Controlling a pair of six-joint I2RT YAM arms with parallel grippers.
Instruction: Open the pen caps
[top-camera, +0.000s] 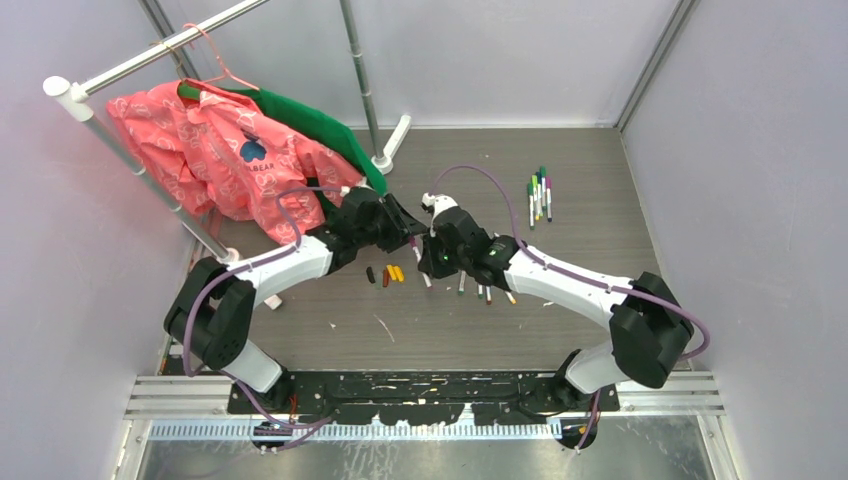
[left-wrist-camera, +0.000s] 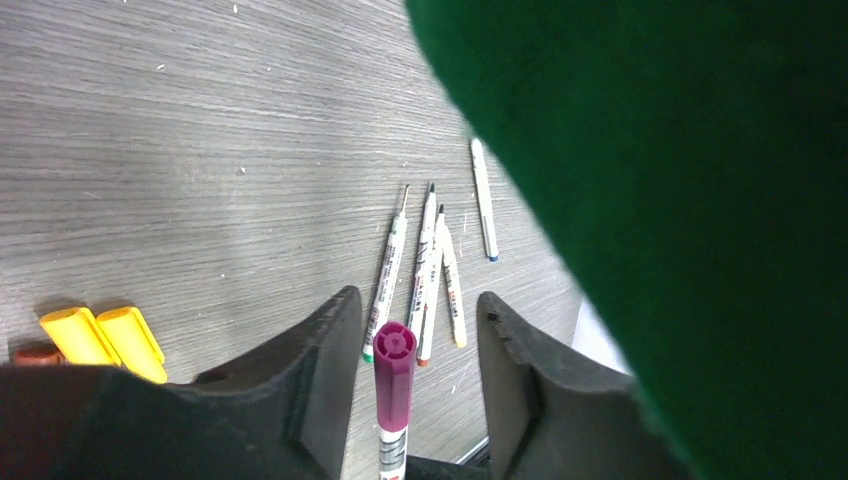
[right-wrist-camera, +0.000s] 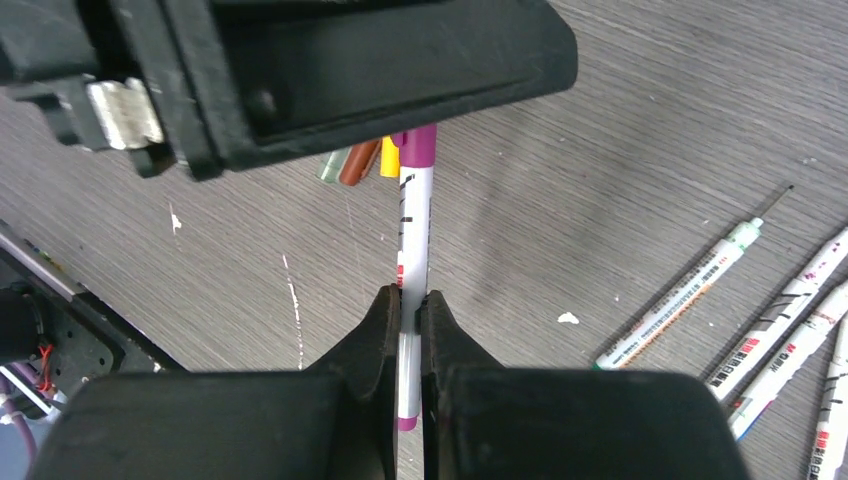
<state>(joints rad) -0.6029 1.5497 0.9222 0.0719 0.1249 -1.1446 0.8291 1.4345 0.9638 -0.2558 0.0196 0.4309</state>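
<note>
Green garment: hangs off the rack on your left and blocks a big chunk of the left wrist view, so go by the other two cameras.
Loose caps: a small cluster on the table just to the near left of where the arms meet. They're off their pens, nothing to do there.
Left gripper: jaws about half open with nothing clamped. The fingers sit either side of the cap with a clear gap on both sides.
Purple cap: on its pen, up off the table, right between the left fingers. This is the one you're on.
Long axis: the pen barrel runs straight from one gripper to the other, cap end pointing into the left jaws. My guess is the pull has to go along that line, not sideways.
Nearer arm: the left, easily. It's already around the cap.
Right gripper: pinched tight on the white barrel, well down from the cap, so the cap end is free.
Next, I reckon: close the left on the cap, then draw the arms apart.
Uncapped pens: lying on the table just right of the action.
Capped pens: a bunch at the far right, waiting.
</note>
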